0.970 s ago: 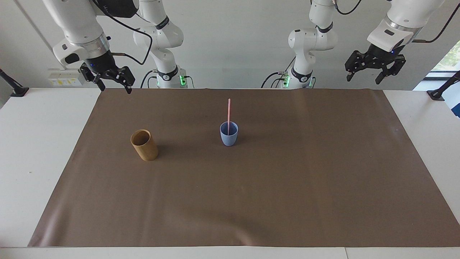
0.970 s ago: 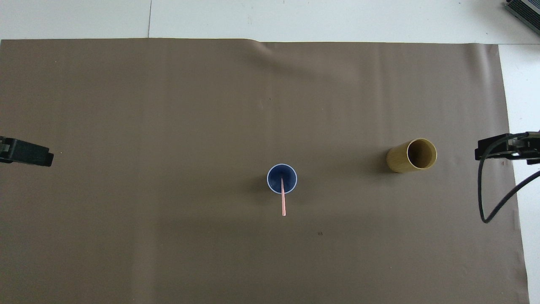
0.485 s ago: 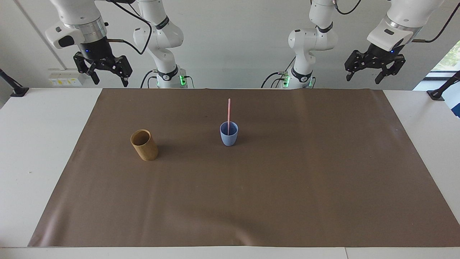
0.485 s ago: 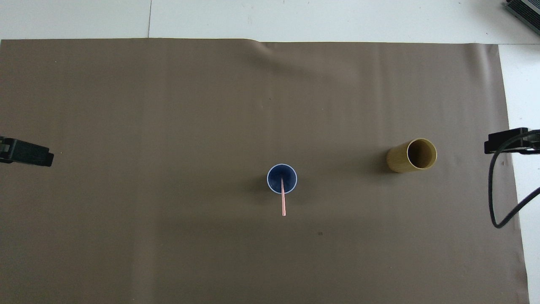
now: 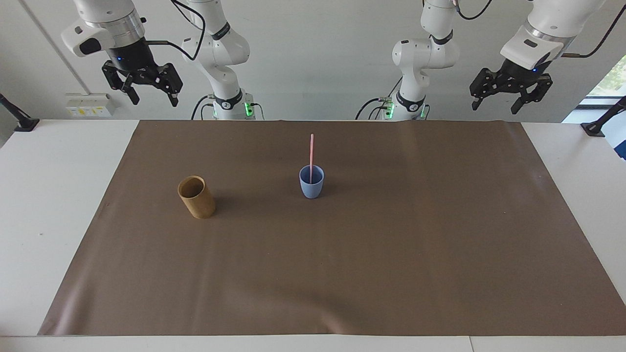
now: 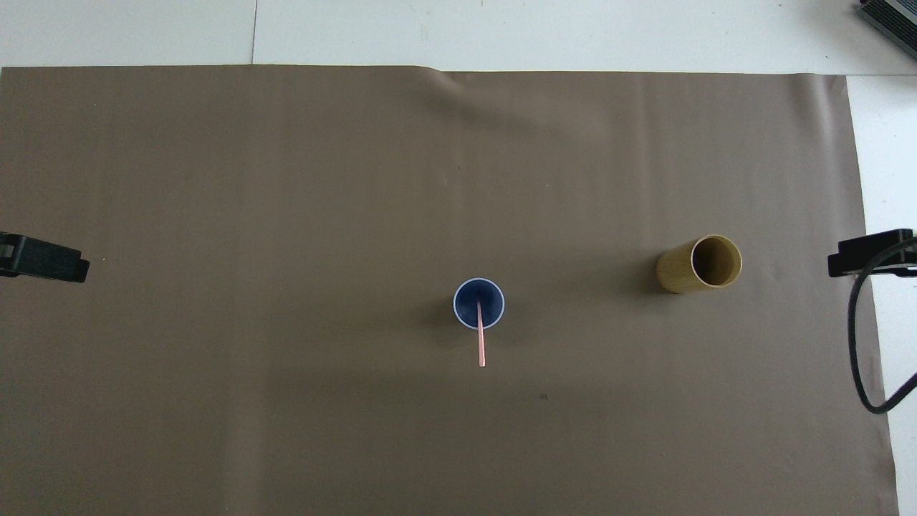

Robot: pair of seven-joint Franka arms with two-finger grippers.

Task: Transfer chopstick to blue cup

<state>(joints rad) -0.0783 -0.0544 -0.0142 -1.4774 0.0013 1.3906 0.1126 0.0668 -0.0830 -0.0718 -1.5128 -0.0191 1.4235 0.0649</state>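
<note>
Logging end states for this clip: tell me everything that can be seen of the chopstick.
The chopstick is a single thin, straight, pale-pink stick with a smooth look. It stands nearly upright in the blue cup, its lower end inside and about half its length above the rim, tipped slightly toward the robots. Only the cup touches it; no gripper is near. The cup sits around the middle of the brown mat.
</note>
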